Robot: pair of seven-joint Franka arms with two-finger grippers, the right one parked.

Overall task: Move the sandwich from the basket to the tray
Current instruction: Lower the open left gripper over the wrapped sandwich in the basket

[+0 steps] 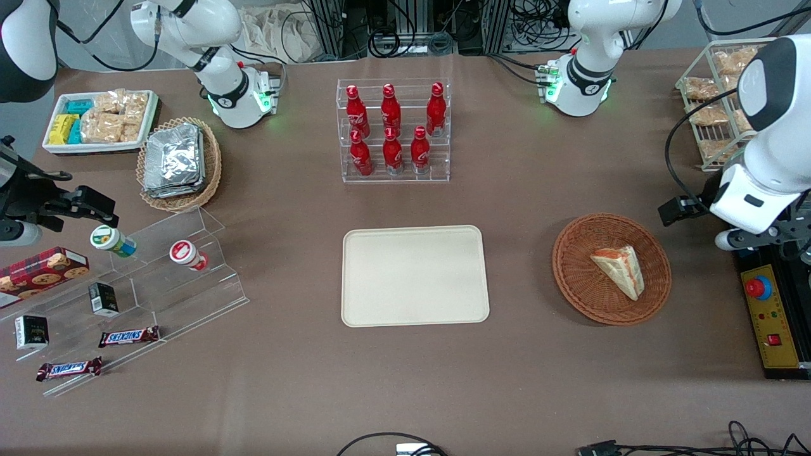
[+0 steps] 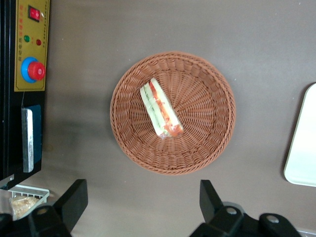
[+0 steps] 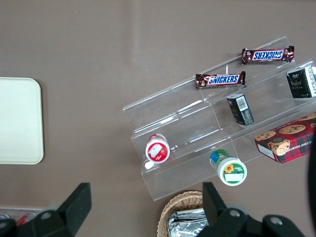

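The sandwich (image 1: pixel 621 271), a pale triangular wedge with red and green filling, lies in the round reddish-brown wicker basket (image 1: pixel 573 275). The wrist view shows the sandwich (image 2: pixel 160 109) lying slantwise in the basket (image 2: pixel 207 143). The cream tray (image 1: pixel 415 275) lies flat beside the basket, toward the parked arm's end, with nothing on it; its corner shows in the wrist view (image 2: pixel 302 143). My left gripper (image 1: pixel 782 235) hangs high beside the basket, toward the working arm's end. It is open and empty (image 2: pixel 142 202), over bare table just outside the basket's rim.
A black and yellow control box with a red button (image 1: pixel 770 316) lies to one side of the gripper. A wire rack of snack bags (image 1: pixel 713 107) stands farther from the camera. A rack of red bottles (image 1: pixel 393 130), a tan basket of foil packets (image 1: pixel 177 161) and a clear stepped shelf of snacks (image 1: pixel 127 285) stand elsewhere.
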